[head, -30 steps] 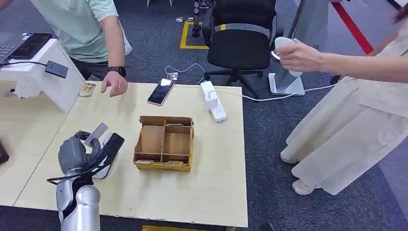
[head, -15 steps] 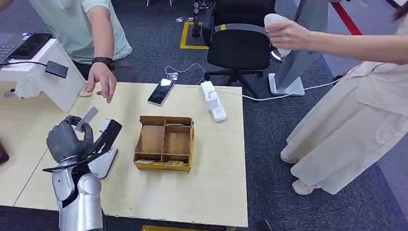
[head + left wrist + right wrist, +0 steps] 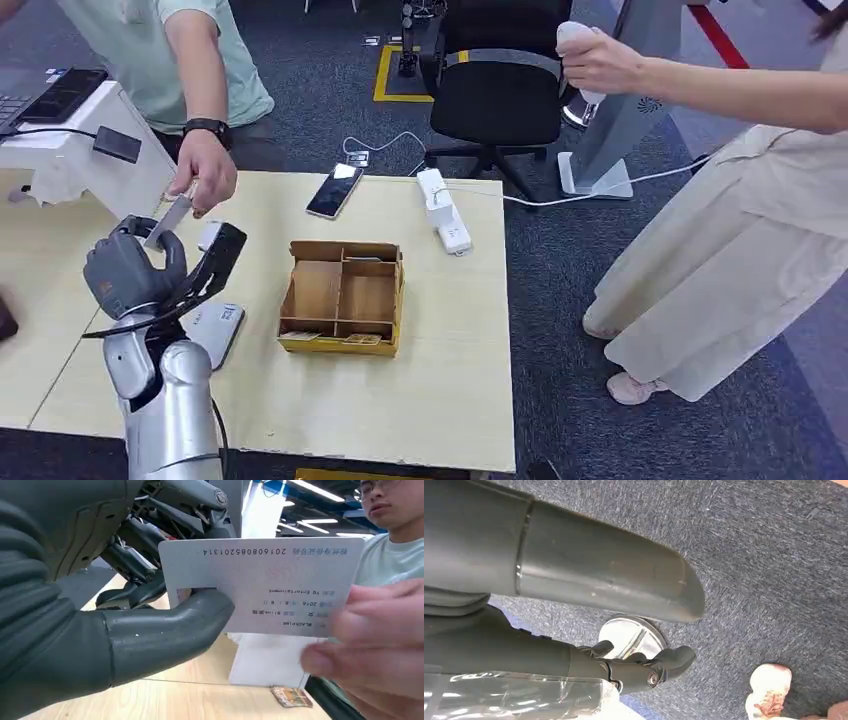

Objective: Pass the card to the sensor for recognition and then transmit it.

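My left hand [image 3: 130,272] is raised over the table's left side, pinching a pale grey card [image 3: 170,218] between thumb and fingers. A seated person's hand [image 3: 205,178] reaches down and touches the card's upper end. In the left wrist view my thumb [image 3: 165,625] presses on the printed card [image 3: 260,580], and the person's fingers [image 3: 370,635] close on its far edge. The flat grey-white sensor pad [image 3: 216,331] lies on the table below and beside my hand. My right hand [image 3: 574,575] hangs over carpet, fingers apart and holding nothing.
A divided cardboard box [image 3: 343,295] sits mid-table, with a phone [image 3: 334,190] and a white power strip [image 3: 443,211] behind it. A white stand with a laptop [image 3: 70,150] is at the far left. A second person [image 3: 740,200] stands right of the table, near an office chair [image 3: 500,85].
My left hand has lifted the card off the sensor pad and carried it up and left toward the seated person. That person's hand has come down onto the card.
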Motion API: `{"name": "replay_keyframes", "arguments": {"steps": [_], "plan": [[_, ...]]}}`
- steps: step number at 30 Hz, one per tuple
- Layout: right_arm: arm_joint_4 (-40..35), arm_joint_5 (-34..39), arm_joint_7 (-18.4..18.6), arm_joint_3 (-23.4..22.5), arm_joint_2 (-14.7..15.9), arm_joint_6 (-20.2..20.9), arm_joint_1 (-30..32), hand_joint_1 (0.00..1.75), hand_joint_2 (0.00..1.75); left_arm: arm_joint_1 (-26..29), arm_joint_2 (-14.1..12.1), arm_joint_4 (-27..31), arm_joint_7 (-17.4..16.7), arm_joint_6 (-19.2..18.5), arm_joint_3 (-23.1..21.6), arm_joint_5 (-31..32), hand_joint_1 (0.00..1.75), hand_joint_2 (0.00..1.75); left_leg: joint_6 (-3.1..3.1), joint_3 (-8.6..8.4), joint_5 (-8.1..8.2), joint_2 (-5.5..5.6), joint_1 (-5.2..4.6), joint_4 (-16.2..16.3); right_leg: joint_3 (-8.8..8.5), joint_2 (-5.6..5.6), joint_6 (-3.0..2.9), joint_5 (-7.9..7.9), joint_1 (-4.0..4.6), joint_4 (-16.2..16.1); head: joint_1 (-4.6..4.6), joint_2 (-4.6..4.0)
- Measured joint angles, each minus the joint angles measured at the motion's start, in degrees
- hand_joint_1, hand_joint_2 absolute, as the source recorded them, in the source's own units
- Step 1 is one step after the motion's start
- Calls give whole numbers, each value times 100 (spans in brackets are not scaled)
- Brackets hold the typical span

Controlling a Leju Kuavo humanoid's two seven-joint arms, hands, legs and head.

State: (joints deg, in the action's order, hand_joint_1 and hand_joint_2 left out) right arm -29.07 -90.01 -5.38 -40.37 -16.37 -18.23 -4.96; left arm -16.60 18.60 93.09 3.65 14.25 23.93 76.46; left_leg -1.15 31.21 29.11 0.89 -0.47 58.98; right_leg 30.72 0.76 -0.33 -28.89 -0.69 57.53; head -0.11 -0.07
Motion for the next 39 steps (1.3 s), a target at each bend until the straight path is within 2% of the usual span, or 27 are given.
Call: {"name": "replay_keyframes", "arguments": {"steps": [10, 20, 21, 22, 23, 30, 31, 37, 38, 39], "plan": [[2, 0, 0, 4, 0, 0, 2, 0, 0, -19, 13, 0, 9, -15, 0, -2, 175, 175, 0, 0, 0, 0, 0, 0, 1, 0, 0, 0, 0, 0, 2, 0], [2, 0, 0, 4, 0, 20, 1, 0, 0, -39, 28, -72, 111, -273, -201, -151, 175, 175, 0, 1, 0, -1, -1, 0, 3, 1, 0, 0, 0, 0, 2, 0], [2, 0, 0, 4, 0, 20, 1, 0, 0, -40, 26, -92, 111, -275, -255, -155, 166, 175, 0, 1, 0, -1, -1, 0, 3, 1, 0, 0, 0, 0, 2, 0], [2, 0, 0, 4, 0, 20, 0, 0, 0, -44, 26, -111, 111, -275, -290, -157, 9, 175, 0, 1, 0, -1, -1, 0, 2, 1, 0, 0, 0, 0, 2, 0], [2, 0, 0, 4, 0, 18, 0, 0, 0, -46, 24, -118, 111, -275, -325, -164, 0, 175, 0, 1, 0, -1, -1, 0, 2, 1, 0, 0, 0, 0, 0, 0], [0, 0, 63, 9, 0, 13, 14, 0, 0, -60, 7, -118, 111, -181, -516, -219, 0, 175, 0, 2, 1, 0, 0, 0, 2, 0, 0, 0, 0, 0, 2, 0], [0, 0, 66, 13, 0, 15, 13, 0, 0, -57, 4, -105, 118, -151, -527, -219, 0, 0, 0, 3, 1, 0, 0, 0, 2, 0, 0, 0, 0, 0, 0, 0], [0, 0, 94, 17, 0, 17, 15, 0, 0, -9, -9, 64, 249, 103, -531, -181, 0, 0, 0, 2, 0, 0, 1, 0, 1, 0, 0, 0, 0, 0, 2, 2], [0, 0, 94, 20, 0, 18, 14, 0, 0, 8, -15, 113, 269, 133, -531, -179, 0, 175, 0, 3, 0, 0, 1, 0, 0, 0, 0, 0, 0, 0, 0, 2], [0, 0, 94, 22, 0, 18, 14, 0, 0, 35, -24, 162, 300, 151, -531, -175, 0, 175, 0, 3, 1, 0, 1, 0, 1, 0, 0, 0, 0, 0, 2, 0]]}}
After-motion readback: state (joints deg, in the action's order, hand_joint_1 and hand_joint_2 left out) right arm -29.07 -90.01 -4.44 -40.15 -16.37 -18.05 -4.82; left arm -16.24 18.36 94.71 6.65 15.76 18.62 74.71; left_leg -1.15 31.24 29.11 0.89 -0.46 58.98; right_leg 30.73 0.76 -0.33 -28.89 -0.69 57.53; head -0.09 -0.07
